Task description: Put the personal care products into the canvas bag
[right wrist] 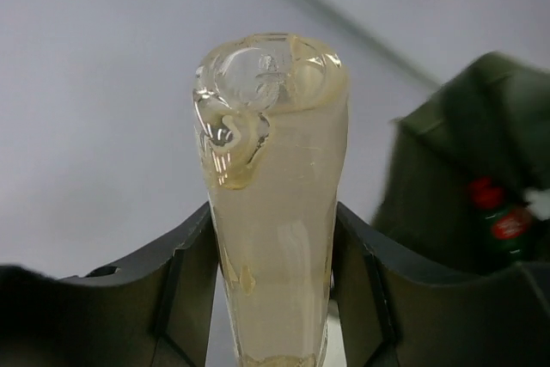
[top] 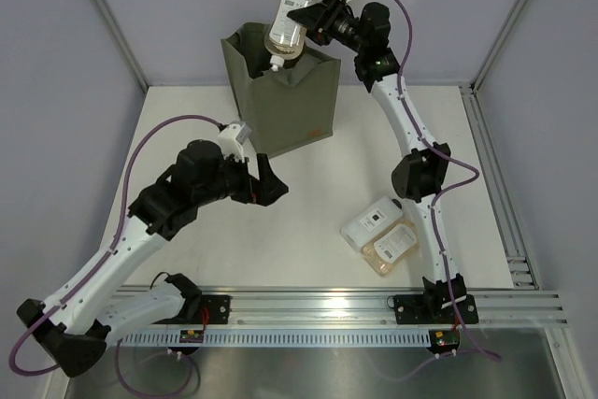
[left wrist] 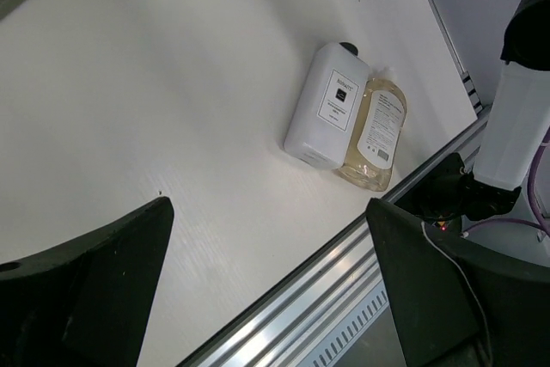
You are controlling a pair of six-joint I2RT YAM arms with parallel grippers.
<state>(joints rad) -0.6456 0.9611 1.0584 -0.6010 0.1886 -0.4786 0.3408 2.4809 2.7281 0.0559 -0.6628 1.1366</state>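
Black left gripper (top: 271, 184), centre-left: jaws wide, empty, parked clear. Olive canvas bag (top: 297, 114), upper centre, upright. Amber bottle (top: 287, 33), cap down over bag mouth for release, clamped by right gripper (top: 308, 18). White bottle (top: 370, 221), second amber bottle (top: 393, 247), lower right, awaiting pickup.

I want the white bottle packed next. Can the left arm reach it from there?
Probably yes. The left gripper is open and empty, and only bare table lies between it and the white bottle. The amber bottle lying against it and the right arm close by could crowd the grasp.
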